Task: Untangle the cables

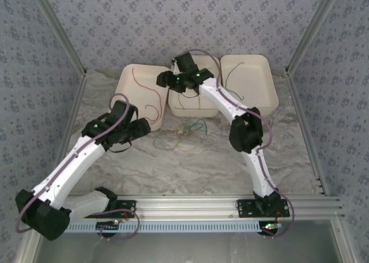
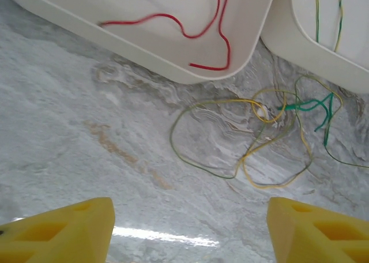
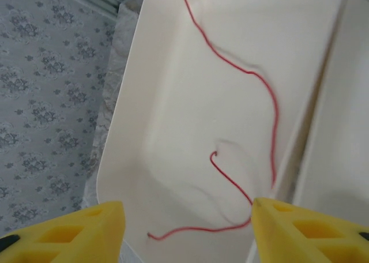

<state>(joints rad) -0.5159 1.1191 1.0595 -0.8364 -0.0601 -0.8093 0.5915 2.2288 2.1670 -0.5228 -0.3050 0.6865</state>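
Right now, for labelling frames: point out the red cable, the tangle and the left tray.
red cable point(image 2: 207, 66), left wrist view, lower bend
tangle point(image 2: 277, 109), left wrist view, knot
left tray point(image 1: 131, 98), top view, bare floor

Soft, even light. In the left wrist view glare streaks the table point(image 2: 167, 236) at lower centre; the red cable point(image 2: 144, 19) is smeared.

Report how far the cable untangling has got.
Done: a red cable lies in the left tray, clear of the rest. In hand: nothing; the right gripper hangs open over that tray, the left gripper open above the table. Left: the yellow and green tangle on the table.
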